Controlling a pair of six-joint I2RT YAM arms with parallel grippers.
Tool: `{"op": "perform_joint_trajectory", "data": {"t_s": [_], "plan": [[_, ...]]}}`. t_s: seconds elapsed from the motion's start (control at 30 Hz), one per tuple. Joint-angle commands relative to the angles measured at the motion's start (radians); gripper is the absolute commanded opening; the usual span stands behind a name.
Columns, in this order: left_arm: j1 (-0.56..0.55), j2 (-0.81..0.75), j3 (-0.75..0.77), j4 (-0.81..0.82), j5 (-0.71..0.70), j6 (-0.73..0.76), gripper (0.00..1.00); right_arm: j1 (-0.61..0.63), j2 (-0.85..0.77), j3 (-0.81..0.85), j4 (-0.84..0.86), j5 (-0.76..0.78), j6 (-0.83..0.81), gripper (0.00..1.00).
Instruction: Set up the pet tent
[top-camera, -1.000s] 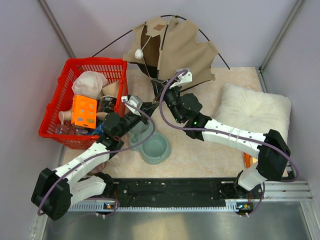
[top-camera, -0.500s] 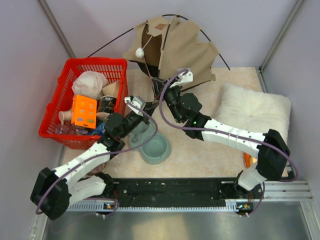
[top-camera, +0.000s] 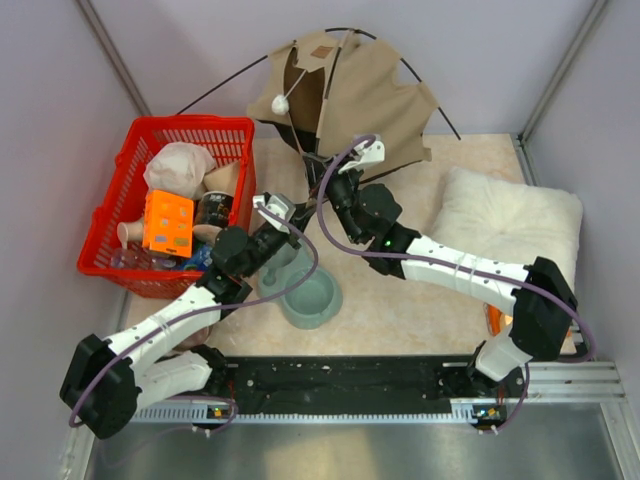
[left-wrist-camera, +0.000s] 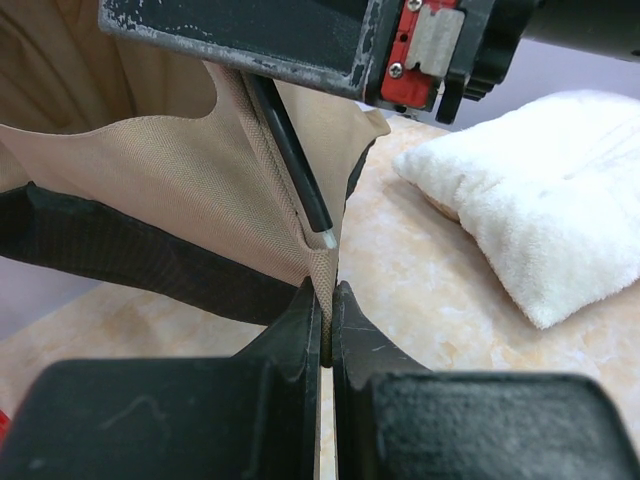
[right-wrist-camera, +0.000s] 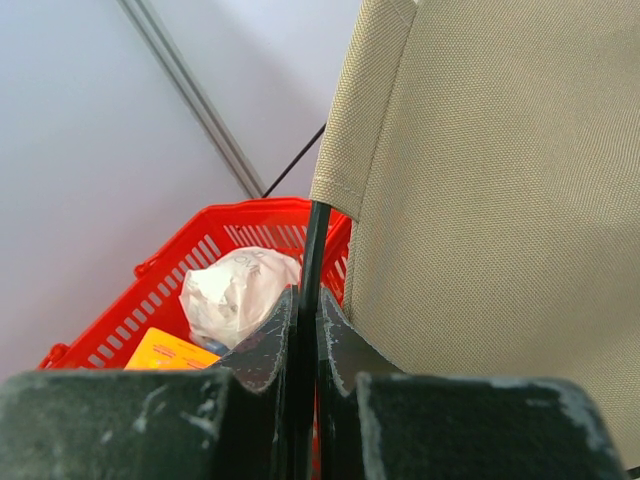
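Observation:
The pet tent (top-camera: 365, 95) of tan fabric stands half raised at the back, with thin dark poles (top-camera: 225, 85) arcing out both sides and a white pompom (top-camera: 279, 105) hanging at its doorway. My left gripper (left-wrist-camera: 325, 300) is shut on a tan bottom corner of the tent fabric (left-wrist-camera: 190, 190). Just above that corner is the pole's light tip (left-wrist-camera: 325, 238). My right gripper (right-wrist-camera: 303, 300) is shut on the dark pole (right-wrist-camera: 312, 250) where it leaves a fabric sleeve (right-wrist-camera: 355, 120). From above, both grippers (top-camera: 300, 215) (top-camera: 325, 188) meet in front of the tent.
A red basket (top-camera: 110, 225) full of items stands at the left. A grey-green double bowl (top-camera: 310, 295) lies under the left arm. The fluffy white cushion (top-camera: 510, 220) lies at the right, also seen from the left wrist (left-wrist-camera: 540, 200). Purple walls enclose the table.
My left gripper has stayed in place with the fabric corner. The right arm and the tent look almost unchanged.

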Motion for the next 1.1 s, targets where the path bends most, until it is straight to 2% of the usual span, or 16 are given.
{"op": "perform_joint_trajectory", "data": {"t_s": [0.0, 0.5, 1.07], "plan": [[-0.046, 0.013, -0.063, -0.301, 0.143, -0.022, 0.0, -0.101, -0.03, 0.139, 0.315, 0.16, -0.032, 0.0], [-0.047, -0.021, -0.066, -0.304, 0.121, -0.026, 0.0, -0.127, -0.002, 0.122, 0.286, 0.156, -0.006, 0.0], [-0.047, -0.064, -0.06, -0.296, 0.118, -0.068, 0.0, -0.142, -0.004, 0.107, 0.277, 0.165, -0.059, 0.0]]}}
